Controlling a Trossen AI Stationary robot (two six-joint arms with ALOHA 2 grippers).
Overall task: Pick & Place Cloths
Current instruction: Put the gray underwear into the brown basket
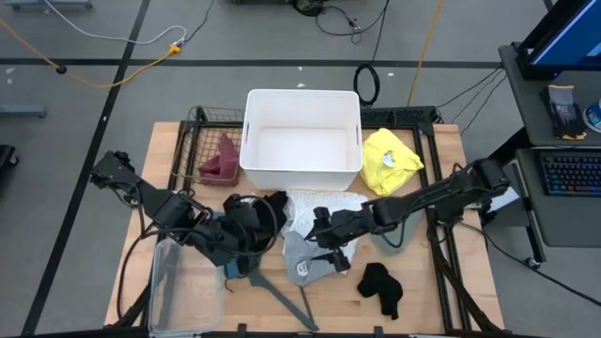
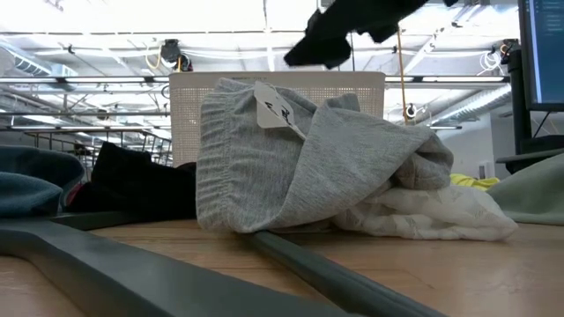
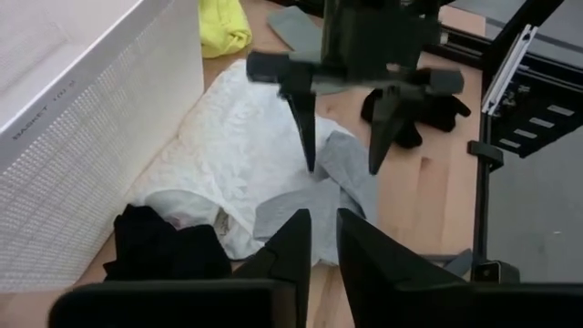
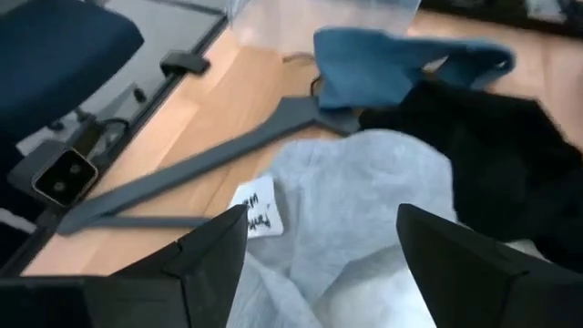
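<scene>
One crumpled light grey cloth (image 1: 308,260) shows a white tag.

white bin (image 1: 302,103), grey hanger (image 1: 282,296), wire basket (image 1: 192,141)

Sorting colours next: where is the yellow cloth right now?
High view: the yellow cloth lies at the table's right rear, right of the white bin, beyond the right arm.

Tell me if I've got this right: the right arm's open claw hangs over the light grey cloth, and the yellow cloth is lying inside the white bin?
Not quite. The yellow cloth lies on the table beside the white bin, not inside it, as the high view shows. The right claw does hang open over the light grey cloth.
</scene>
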